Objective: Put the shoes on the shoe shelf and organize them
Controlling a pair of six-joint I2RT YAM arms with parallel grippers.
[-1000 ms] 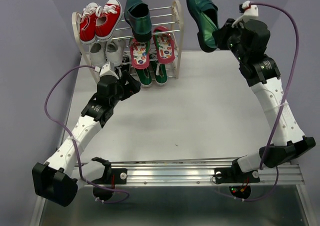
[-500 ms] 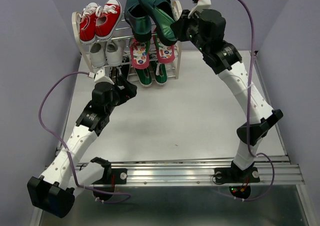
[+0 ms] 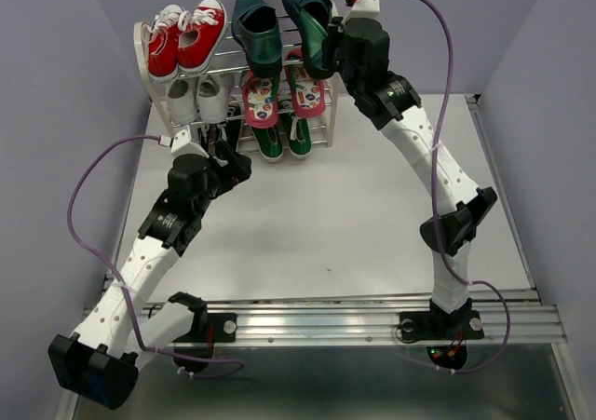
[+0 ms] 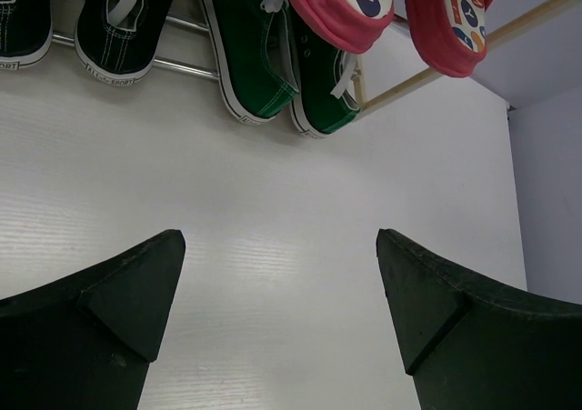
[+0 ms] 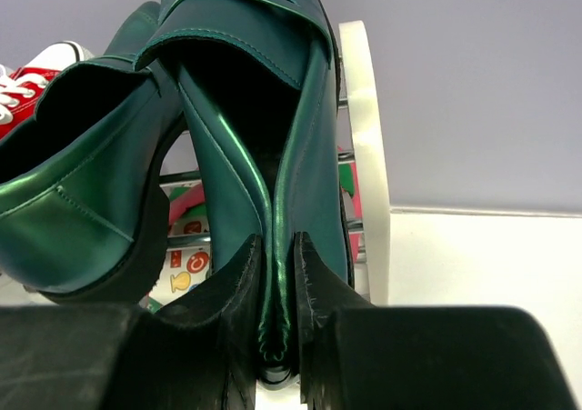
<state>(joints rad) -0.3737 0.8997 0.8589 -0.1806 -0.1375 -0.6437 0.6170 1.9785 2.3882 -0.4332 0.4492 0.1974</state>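
Note:
My right gripper (image 3: 331,43) is shut on the heel wall of a glossy teal dress shoe (image 3: 306,15), holding it over the right end of the shoe shelf's (image 3: 330,29) top tier; the pinch shows in the right wrist view (image 5: 277,274). The other teal dress shoe (image 3: 256,31) lies on the top tier beside it (image 5: 82,192). The pink flip-flops (image 3: 282,91) sit on the middle tier, the green sneakers (image 3: 282,141) on the bottom tier. My left gripper (image 3: 235,164) is open and empty above the table in front of the shelf, with the green sneakers (image 4: 273,55) ahead of it.
Red sneakers (image 3: 186,36) sit on the top tier's left. White sneakers (image 3: 197,96) sit on the middle tier's left. Dark sneakers (image 4: 109,28) sit on the bottom tier's left. Grey walls stand behind and beside the table (image 3: 372,215).
My right arm swung left with the teal shoe, from the table's right rear to over the shelf's right end. The left arm drew back slightly.

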